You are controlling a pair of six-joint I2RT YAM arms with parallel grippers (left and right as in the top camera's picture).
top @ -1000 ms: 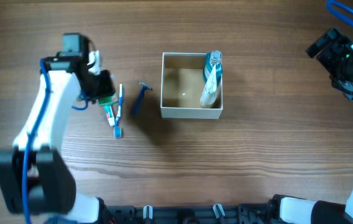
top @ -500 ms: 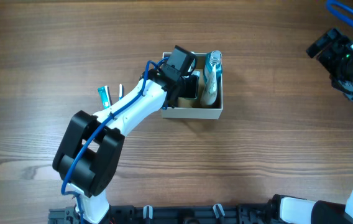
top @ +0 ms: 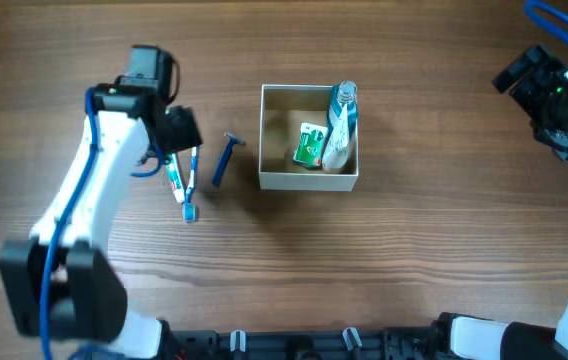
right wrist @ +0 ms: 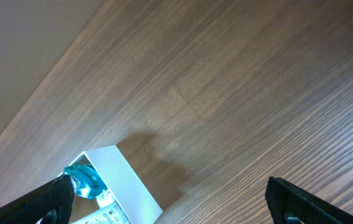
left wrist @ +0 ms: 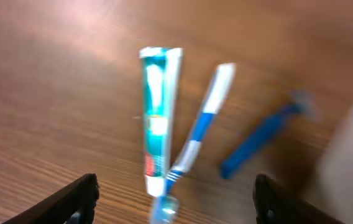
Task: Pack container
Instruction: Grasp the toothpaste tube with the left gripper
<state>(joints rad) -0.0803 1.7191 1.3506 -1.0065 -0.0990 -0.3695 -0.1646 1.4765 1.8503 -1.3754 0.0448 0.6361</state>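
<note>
The container [top: 309,180], a square cardboard box with white walls and a tan inside, sits at the table's middle. It holds a white tube with a teal cap [top: 340,125] and a green packet [top: 310,145]. Its white corner and the teal cap also show in the right wrist view [right wrist: 115,177]. A toothpaste tube [left wrist: 155,118], a blue-and-white toothbrush [left wrist: 201,127] and a blue razor [left wrist: 260,140] lie on the wood left of the box. My left gripper [top: 176,132] is open and empty above the toothpaste. My right gripper [top: 554,95] is open and empty at the far right.
The toothbrush [top: 191,185] and the razor [top: 224,160] lie close together between my left arm and the box. Bare wood lies around the box. The table's front edge carries black mounts [top: 294,343].
My left gripper was over the box half a second ago. It has swung back left to the toothpaste. A green packet now lies in the box.
</note>
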